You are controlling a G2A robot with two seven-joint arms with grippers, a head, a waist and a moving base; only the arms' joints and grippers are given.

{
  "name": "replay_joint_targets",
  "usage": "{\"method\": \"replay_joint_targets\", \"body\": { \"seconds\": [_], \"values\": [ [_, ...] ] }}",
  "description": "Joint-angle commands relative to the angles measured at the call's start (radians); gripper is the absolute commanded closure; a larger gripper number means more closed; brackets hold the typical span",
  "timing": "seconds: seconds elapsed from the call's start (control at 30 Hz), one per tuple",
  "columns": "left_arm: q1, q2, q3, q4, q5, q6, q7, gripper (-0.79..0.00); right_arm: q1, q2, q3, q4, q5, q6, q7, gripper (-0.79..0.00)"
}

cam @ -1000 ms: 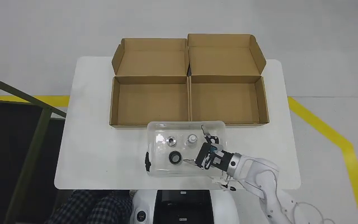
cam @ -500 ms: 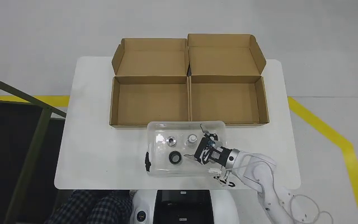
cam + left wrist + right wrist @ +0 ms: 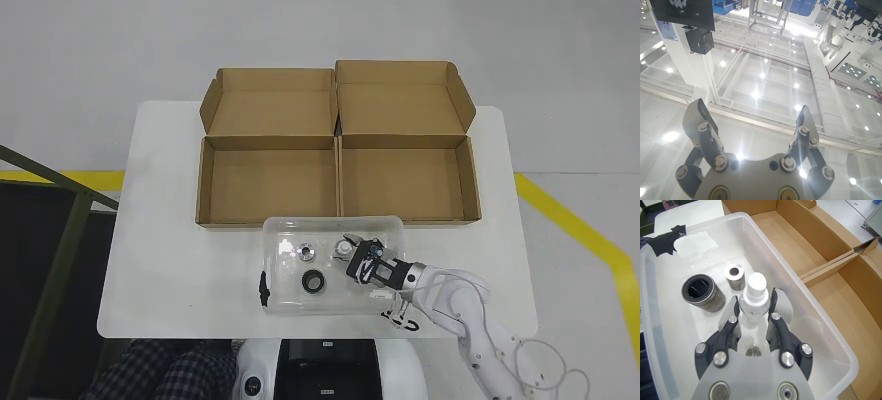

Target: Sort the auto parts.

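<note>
Clear bin (image 3: pixel 785 273); white-capped bottle (image 3: pixel 755 300); grey bearing (image 3: pixel 703 293); brown boxes (image 3: pixel 791 237).

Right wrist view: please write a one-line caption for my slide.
Right gripper grips the white-capped bottle in the clear bin, beside a large bearing and a small sleeve.

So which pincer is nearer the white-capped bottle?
Right. The right pincer grips the white-capped bottle inside the clear bin; the left pincer is open, pointing up at the ceiling, away from it.

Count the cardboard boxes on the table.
2. The left box and the right box stand side by side, touching, behind the clear bin, both with lids open. None seems hidden.
</note>
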Motion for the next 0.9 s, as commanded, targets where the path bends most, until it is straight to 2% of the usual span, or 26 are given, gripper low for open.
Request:
{"method": "replay_joint_targets", "body": {
  "seconds": [0.0, 0.2, 0.33, 0.6, 0.87],
  "values": [
    [0.0, 0.0, 0.0, 0.0, 0.0, 0.0, 0.0, -0.785, -0.004, 0.002, 0.004, -0.013, 0.005, -0.008, -0.002, -0.009],
    [0.0, 0.0, 0.0, 0.0, 0.0, 0.0, 0.0, -0.785, -0.042, 0.014, 0.037, -0.098, 0.011, -0.048, -0.04, 0.0],
    [0.0, 0.0, 0.0, 0.0, 0.0, 0.0, 0.0, -0.785, -0.064, 0.019, 0.064, -0.14, 0.073, -0.075, -0.08, 0.0],
    [0.0, 0.0, 0.0, 0.0, 0.0, 0.0, 0.0, -0.785, -0.074, 0.026, 0.131, -0.192, 0.31, -0.115, -0.12, 0.0],
    [0.0, 0.0, 0.0, 0.0, 0.0, 0.0, 0.0, -0.785, -0.079, 0.032, 0.203, -0.227, 0.544, -0.104, -0.145, 0.0]
  ]
}}
